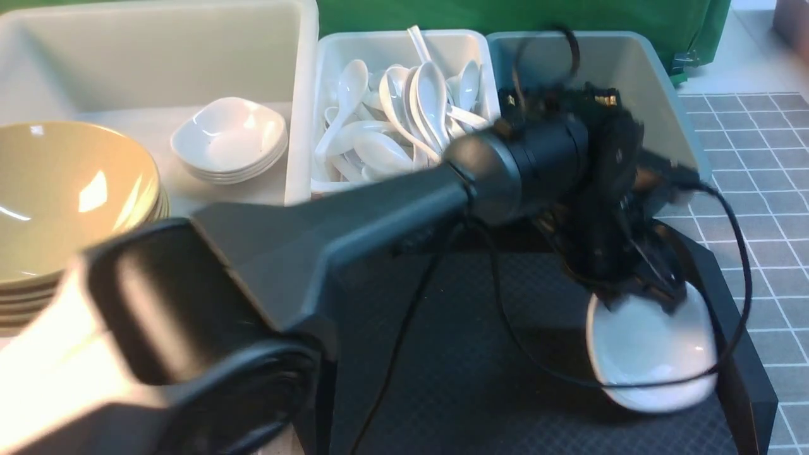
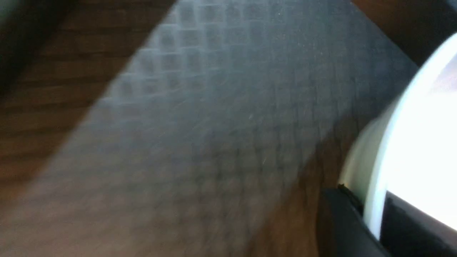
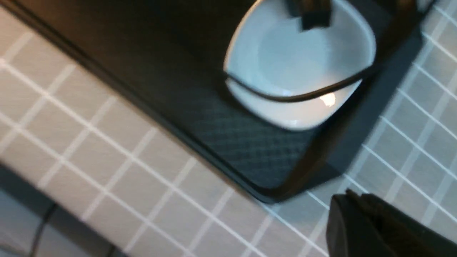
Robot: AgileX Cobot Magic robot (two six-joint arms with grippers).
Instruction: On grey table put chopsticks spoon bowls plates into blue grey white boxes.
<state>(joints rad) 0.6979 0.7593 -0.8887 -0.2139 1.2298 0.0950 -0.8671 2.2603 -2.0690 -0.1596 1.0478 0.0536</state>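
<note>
One plate, on the black tray near the bench's right edge, is pinched by its rim in the left gripper. Likely faults: the glossy rim slips, or the looped cable snags it. How far the right gripper is open cannot be told.

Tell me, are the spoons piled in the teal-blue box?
No, the spoons are piled in the pale whitish box right beside the teal-blue box.

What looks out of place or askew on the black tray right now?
The white plate on the black tray looks tipped rather than flat, its far rim pinched by the left gripper. The arm's black cable also droops across the plate, where it could snag.
</note>
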